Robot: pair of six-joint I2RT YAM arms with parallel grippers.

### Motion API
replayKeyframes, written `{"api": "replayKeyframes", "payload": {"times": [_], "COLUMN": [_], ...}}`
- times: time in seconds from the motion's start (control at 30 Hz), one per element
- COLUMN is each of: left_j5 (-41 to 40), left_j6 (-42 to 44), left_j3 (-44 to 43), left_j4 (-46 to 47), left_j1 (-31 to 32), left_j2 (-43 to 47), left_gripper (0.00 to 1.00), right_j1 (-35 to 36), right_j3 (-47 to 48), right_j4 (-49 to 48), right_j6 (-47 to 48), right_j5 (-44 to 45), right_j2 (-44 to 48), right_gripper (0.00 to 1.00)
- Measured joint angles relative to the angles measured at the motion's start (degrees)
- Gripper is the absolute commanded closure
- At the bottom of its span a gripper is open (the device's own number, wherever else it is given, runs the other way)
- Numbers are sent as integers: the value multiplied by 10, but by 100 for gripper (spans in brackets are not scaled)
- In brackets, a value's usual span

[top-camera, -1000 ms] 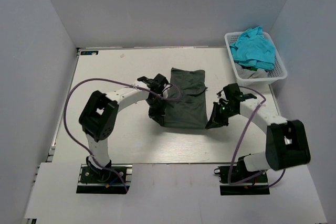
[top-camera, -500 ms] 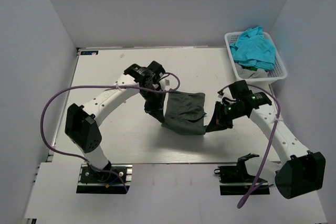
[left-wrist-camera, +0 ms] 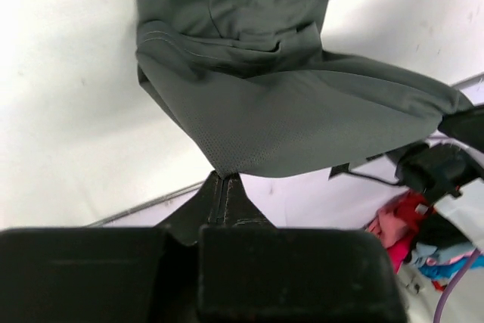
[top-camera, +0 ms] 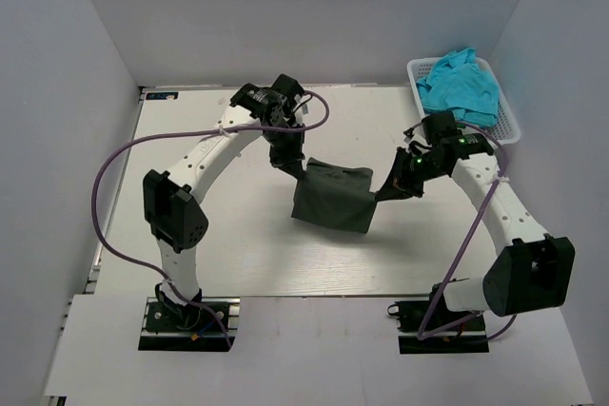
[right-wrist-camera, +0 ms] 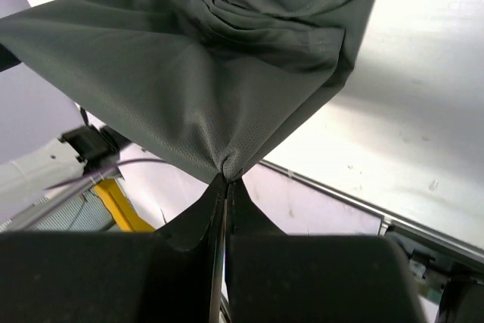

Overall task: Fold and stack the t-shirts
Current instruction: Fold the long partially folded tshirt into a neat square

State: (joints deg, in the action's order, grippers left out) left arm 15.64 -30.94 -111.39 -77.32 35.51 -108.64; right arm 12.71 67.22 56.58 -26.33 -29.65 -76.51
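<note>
Two corners pinched tight: left fingers (left-wrist-camera: 236,203) and right fingers (right-wrist-camera: 243,209) both clamped on the charcoal t-shirt (top-camera: 333,199), stretched between them mid-frame, lower part trailing on the surface (top-camera: 219,235). Turquoise t-shirts (top-camera: 461,85) sit upper right.

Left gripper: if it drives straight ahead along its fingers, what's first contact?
The dark grey t-shirt: the left gripper is shut on a corner of it, so the fabric lies directly ahead. Behind the cloth the line seems to run down to the table, though depth is hard to judge.
</note>
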Motion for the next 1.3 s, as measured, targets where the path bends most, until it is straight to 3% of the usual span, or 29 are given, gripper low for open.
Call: {"api": "replayKeyframes", "payload": {"times": [0.3,0.53,0.77,0.83,0.87,0.9,0.93,1.0,1.03,1.17,1.3], "left_j5": [-3,9,19,30,36,39,39,34,31,19,12], "left_j6": [3,3,-1,-1,0,2,3,1,2,14,24], "left_j3": [-50,-85,-108,-112,-119,-129,-136,-153,-160,-165,-142], "left_j4": [-2,56,139,177,196,216,238,275,289,330,365], "left_j1": [-40,-68,-97,-107,-110,-113,-115,-119,-120,-120,-117], "left_j2": [-63,-140,-209,-229,-241,-254,-266,-289,-297,-301,-273], "left_gripper": [100,100,100,89,57,24,0,0,0,0,0], "right_j1": [-31,-46,-56,-57,-58,-59,-59,-60,-61,-60,-55], "right_j3": [35,36,106,131,142,154,165,203,226,294,269], "right_j4": [-30,-127,-206,-235,-249,-267,-284,-314,-322,-351,-381], "right_j6": [-2,-41,-58,-67,-70,-75,-79,-87,-91,-87,-84], "right_j5": [-14,-21,-10,7,15,24,30,42,43,50,58], "right_j2": [-59,-114,-250,-298,-318,-341,-360,-410,-432,-480,-437], "right_gripper": [100,100,100,100,100,97,77,49,10,10,10]}}
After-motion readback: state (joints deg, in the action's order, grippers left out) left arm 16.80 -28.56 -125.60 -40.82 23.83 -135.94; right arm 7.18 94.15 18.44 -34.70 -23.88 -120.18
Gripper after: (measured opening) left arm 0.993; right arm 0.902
